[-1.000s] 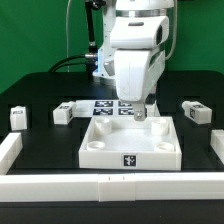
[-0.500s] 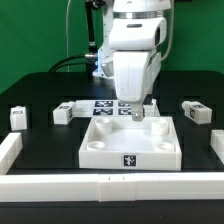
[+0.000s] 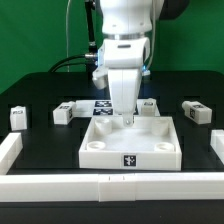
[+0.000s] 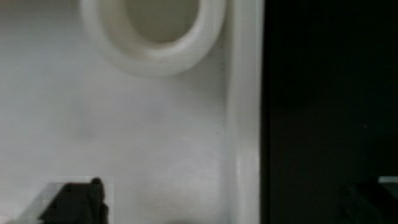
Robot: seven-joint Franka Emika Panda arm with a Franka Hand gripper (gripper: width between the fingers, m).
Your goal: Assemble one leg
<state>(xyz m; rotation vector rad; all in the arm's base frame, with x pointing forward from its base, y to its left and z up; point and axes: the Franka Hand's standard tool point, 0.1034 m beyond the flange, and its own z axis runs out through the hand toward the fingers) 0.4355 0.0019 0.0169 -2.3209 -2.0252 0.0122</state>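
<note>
- The tool [image 3: 127, 119] hangs at mid-frame over the far rim of the square panel [image 3: 130, 152]. The wrist view shows its fingers [image 4: 75, 203] spread wide, gripping nothing.
- Between them lies the panel's rim with a round corner socket [image 4: 160, 35], and black counter [image 4: 329, 100] alongside.
- Every leg lies on the counter, apart from the panel — far-left leg [image 3: 17, 117], second leg [image 3: 63, 113], third leg [image 3: 148, 106] just behind the tool, right leg [image 3: 196, 112].
- The marker board [image 3: 103, 105] lies behind the panel.
</note>
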